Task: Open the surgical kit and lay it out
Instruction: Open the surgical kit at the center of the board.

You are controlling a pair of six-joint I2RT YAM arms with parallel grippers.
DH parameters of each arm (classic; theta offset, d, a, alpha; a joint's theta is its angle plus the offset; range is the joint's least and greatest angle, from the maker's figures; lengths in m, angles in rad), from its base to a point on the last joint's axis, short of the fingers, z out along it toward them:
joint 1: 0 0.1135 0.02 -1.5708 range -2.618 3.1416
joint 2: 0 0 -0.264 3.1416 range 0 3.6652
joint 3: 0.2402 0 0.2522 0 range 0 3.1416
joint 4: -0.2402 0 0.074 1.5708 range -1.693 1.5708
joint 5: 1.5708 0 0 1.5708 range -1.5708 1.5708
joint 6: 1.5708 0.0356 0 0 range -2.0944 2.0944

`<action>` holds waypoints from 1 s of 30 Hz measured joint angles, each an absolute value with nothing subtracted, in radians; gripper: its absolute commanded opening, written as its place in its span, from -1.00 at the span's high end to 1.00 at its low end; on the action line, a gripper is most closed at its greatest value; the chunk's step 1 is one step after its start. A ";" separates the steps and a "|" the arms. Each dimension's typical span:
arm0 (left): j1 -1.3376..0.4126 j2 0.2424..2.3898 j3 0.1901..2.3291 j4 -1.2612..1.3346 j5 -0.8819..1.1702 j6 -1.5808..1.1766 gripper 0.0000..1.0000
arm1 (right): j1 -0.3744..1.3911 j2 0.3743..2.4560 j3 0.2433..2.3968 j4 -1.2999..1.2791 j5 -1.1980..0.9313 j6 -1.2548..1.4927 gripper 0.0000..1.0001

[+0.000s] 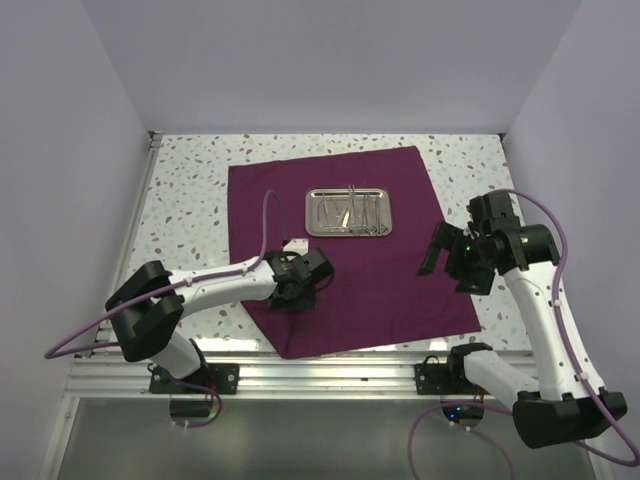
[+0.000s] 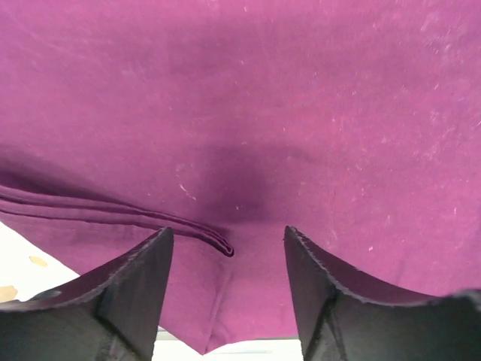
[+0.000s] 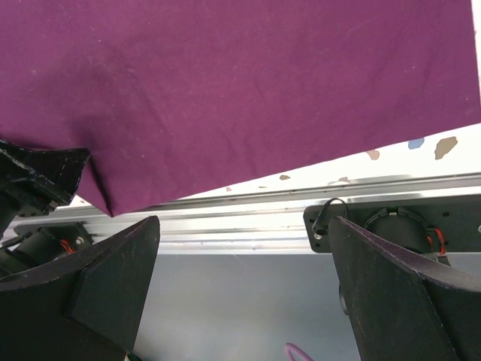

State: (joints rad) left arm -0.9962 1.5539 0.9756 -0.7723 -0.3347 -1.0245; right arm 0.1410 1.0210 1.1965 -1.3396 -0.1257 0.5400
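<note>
The cloth (image 1: 400,290) lies spread nearly flat across the middle of the counter (image 1: 190,190), one corner reaching the near edge. The tray (image 1: 310,225) sits on it toward the far edge, with the instruments (image 1: 350,213) lying inside. They are too small here to tell apart. The left gripper (image 2: 228,233) hovers low over the near-left part of the cloth, jaws spread with nothing between them. Just ahead of it is a small fold (image 2: 214,242) where the fabric is doubled over. The right gripper (image 3: 244,222) hangs above the cloth's right side, tilted back toward the near edge, jaws spread and empty too. The cloth looks soft, light and limp, so it will probably drag and bunch if pushed. It is better pinched at a corner or along that raised fold, where a finger can get under a layer. The tray looks stiff, smooth and likely slippery, and its rim is the only place to grip it. The instruments look thin, hard and flat-lying, so they will be awkward to pinch. Each should be taken across its middle or at a handle end, clear of its neighbours, as they may slide or snag on one another.
</note>
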 measured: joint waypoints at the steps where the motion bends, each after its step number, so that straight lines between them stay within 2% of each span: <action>1: -0.997 1.557 0.976 -0.773 -0.327 -1.027 -0.21 | 0.144 1.021 1.200 -1.339 -0.123 0.539 -0.97; 6: -1.002 1.552 0.955 -0.772 -0.302 -1.039 -0.10 | 0.160 1.023 1.208 -1.340 -0.115 0.537 -0.97; 14: -1.038 1.518 0.882 -0.782 -0.275 -1.087 -0.06 | 0.192 1.028 1.208 -1.340 -0.092 0.534 -0.97; 17: -1.050 1.519 0.870 -0.781 -0.272 -1.100 0.04 | 0.205 1.030 1.208 -1.339 -0.086 0.533 -0.97; 20: -1.055 1.527 0.870 -0.778 -0.275 -1.111 0.38 | 0.222 1.036 1.208 -1.339 -0.072 0.530 -0.97; 21: -1.055 1.532 0.870 -0.778 -0.277 -1.115 0.63 | 0.228 1.039 1.208 -1.340 -0.069 0.529 -0.97; 24: -1.055 1.554 0.871 -0.779 -0.288 -1.121 1.00 | 0.242 1.043 1.209 -1.340 -0.062 0.524 -0.97; 30: -1.055 1.554 0.876 -0.815 -0.303 -1.158 1.00 | 0.275 1.050 1.238 -1.341 -0.043 0.517 -0.97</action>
